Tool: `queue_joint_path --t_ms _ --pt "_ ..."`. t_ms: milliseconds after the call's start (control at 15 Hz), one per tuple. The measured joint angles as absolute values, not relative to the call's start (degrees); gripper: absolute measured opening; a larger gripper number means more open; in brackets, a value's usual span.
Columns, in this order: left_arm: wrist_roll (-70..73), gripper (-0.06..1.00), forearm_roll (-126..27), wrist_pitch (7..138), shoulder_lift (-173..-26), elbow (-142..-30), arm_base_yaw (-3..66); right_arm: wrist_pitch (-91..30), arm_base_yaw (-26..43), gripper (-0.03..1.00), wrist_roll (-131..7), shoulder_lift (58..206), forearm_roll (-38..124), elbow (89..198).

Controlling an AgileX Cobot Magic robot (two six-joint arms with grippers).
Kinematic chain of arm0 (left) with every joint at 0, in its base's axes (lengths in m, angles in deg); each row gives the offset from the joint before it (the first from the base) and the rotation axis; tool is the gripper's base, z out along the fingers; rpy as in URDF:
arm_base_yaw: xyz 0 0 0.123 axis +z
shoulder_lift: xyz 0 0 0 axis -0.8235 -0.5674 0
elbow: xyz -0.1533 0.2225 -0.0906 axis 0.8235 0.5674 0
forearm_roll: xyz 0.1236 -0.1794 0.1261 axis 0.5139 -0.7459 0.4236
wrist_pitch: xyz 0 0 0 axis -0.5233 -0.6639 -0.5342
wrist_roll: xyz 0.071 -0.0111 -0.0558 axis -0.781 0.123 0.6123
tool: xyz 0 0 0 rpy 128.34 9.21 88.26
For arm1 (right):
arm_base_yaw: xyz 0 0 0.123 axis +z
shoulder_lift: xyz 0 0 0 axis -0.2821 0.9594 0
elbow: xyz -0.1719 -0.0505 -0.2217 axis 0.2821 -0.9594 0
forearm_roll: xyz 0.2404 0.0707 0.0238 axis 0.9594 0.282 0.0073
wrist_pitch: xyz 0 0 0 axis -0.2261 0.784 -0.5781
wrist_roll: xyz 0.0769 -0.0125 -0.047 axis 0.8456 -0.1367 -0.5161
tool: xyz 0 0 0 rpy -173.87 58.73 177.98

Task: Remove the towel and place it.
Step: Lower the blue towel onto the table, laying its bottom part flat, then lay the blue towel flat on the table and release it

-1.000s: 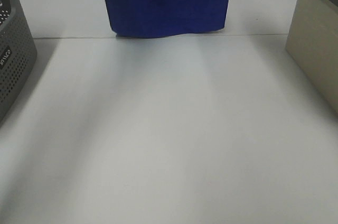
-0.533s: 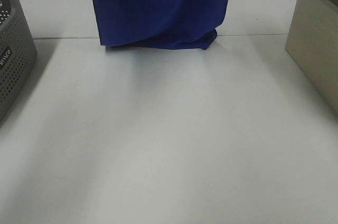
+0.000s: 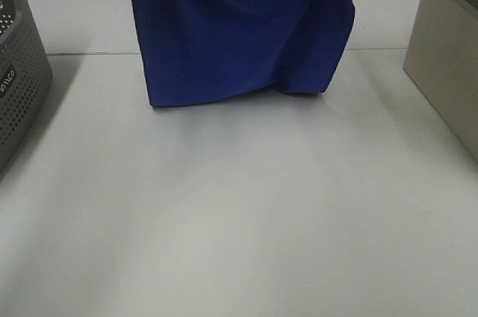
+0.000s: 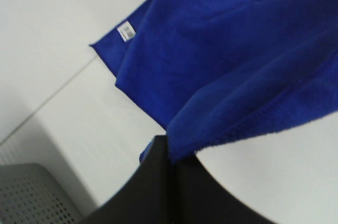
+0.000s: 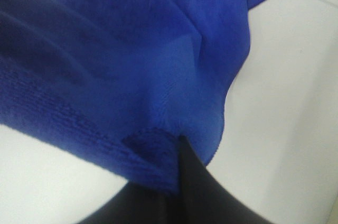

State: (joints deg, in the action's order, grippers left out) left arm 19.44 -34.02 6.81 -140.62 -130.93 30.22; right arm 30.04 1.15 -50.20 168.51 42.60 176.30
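Jaws on both arms are clamped on the towel's top edge: left gripper (image 4: 171, 152) holds one end, right gripper (image 5: 177, 152) the other. Towel (image 3: 239, 33) hangs spread between them over the far bench (image 3: 239, 220), and its bottom hem looks to rest on the surface. Step looks like carrying and laying out. Next move likely needs both arms travelling together while lowering, keeping the cloth taut, then release.
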Motion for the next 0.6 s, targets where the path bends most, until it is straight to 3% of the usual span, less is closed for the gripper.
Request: queue_joint_path --t_ms 333,600 --pt "20.29 0.0 -39.23 6.7 -126.24 -104.91 30.4 30.04 1.09 0.02 -50.2 155.62 42.88 158.94" --pt "20.35 0.0 -41.69 7.27 -120.0 -94.09 30.4 29.93 1.15 0.02 -50.14 150.35 44.72 147.08"
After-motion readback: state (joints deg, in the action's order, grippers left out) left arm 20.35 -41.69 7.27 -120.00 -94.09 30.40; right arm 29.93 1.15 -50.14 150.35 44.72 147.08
